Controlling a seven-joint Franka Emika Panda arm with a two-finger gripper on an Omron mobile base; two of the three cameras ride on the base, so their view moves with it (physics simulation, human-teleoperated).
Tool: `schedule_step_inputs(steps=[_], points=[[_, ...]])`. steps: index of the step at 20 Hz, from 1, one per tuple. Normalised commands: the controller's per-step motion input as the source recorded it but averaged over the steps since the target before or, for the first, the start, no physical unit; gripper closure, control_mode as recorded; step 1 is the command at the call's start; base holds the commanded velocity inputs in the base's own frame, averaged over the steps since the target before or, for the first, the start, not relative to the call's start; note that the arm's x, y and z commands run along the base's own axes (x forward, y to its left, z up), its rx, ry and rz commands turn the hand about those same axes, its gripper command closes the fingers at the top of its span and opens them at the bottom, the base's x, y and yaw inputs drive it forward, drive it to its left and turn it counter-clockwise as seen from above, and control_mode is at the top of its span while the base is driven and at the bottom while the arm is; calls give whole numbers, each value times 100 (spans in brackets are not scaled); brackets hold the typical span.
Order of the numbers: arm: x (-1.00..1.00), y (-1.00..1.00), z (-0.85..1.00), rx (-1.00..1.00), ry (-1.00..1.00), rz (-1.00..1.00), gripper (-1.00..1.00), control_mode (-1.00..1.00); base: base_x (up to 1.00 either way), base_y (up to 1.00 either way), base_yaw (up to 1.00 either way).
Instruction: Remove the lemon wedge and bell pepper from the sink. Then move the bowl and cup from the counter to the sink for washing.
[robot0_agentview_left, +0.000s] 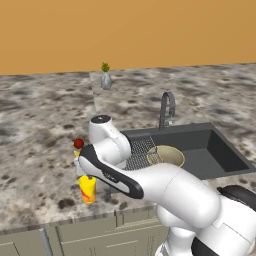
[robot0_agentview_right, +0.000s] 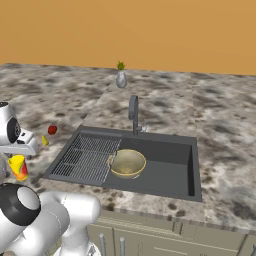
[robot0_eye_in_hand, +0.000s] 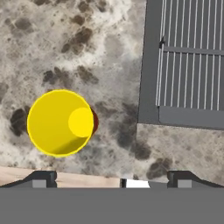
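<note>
From where I sit, the last step looks to be in hand: the cup (robot0_eye_in_hand: 60, 123) stands upright on the counter (robot0_eye_in_hand: 65, 43) left of the sink (robot0_agentview_right: 165, 167), while farther back on that same stretch the bell pepper (robot0_agentview_right: 52, 130) and the lemon wedge (robot0_agentview_right: 44, 141) already lie outside the basin, the wedge just in front of the pepper. In the hand view I look straight down into the cup's yellow mouth, its red mark peeking out on one side; it sits left of the midline between the tips, so the gripper (robot0_eye_in_hand: 112, 178), its jaws spread wide and holding nothing, is over bare stone beside the cup, not around it. My judgement is that the next move calls for sliding the hand across until the cup is centred between the tips, then lowering and closing. Moving right, the ribbed drainboard (robot0_agentview_right: 86, 157) fills the sink's left half, and the bowl (robot0_agentview_right: 127, 163) rests in the basin beside it, below the faucet (robot0_agentview_right: 134, 114). The small vase (robot0_agentview_right: 121, 79) stands well behind. From the left base camera the arm's own link covers the fingers and most of the wedge, so I cannot judge height above the cup rim there.
</note>
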Motion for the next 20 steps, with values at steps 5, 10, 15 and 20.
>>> schedule_step_inputs(steps=[5,10,15,20], points=[[5,4,-6,0,0,0,-100,-100,0,0,0],[4,3,-6,0,0,0,-100,-100,0,0,0],[3,2,-8,0,0,0,-100,-100,0,0,0],[4,2,-10,0,0,0,-100,-100,0,0,0]])
